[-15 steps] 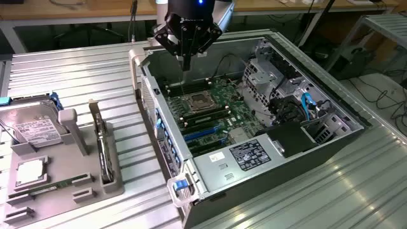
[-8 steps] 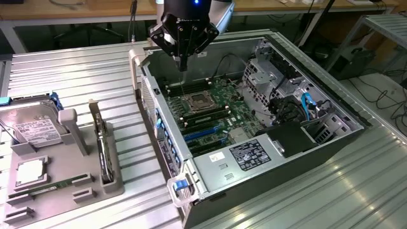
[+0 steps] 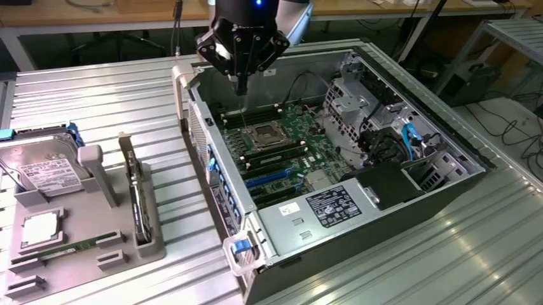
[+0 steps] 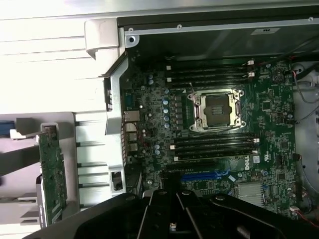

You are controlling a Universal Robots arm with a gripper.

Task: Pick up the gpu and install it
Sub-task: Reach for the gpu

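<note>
Exterior view. Item: my gripper point(image 3: 241, 88), jaws closed on nothing, hanging over the open computer case point(image 3: 424, 95) above the motherboard point(image 3: 293, 159), near the CPU socket point(image 3: 263, 135). Item: the gpu point(image 3: 136, 190), standing on its long edge in a slot of the grey holder tray point(image 3: 85, 260) at the exterior view's left, outside the case and well apart from me. Neighbours on the tray: hard drive point(image 3: 47, 168) and memory stick point(image 3: 72, 244). Hazards, as I judge them: the case wall point(image 3: 197, 117) rises between me and the card, so a low sideways pass would catch its rim. Shut jaws brought down on the card would press its top edge and could tip it in the slot. The tray post just beside the card leaves little room on that side. Open room: above the ribbed metal table point(image 3: 102, 95), and above the tray generally. Wrist view. Item: my gripper point(image 4: 169, 199), dark fingers together, over the motherboard point(image 4: 149, 124). Below me sit the CPU socket point(image 4: 217, 109) and the blue expansion slot point(image 4: 204, 176). Item: the gpu point(image 4: 52, 169), green board on edge in its holder, beyond the case wall point(image 4: 113, 99). Hazard: the slot sits beyond that wall, so a low pass could snag the rim there.
</note>
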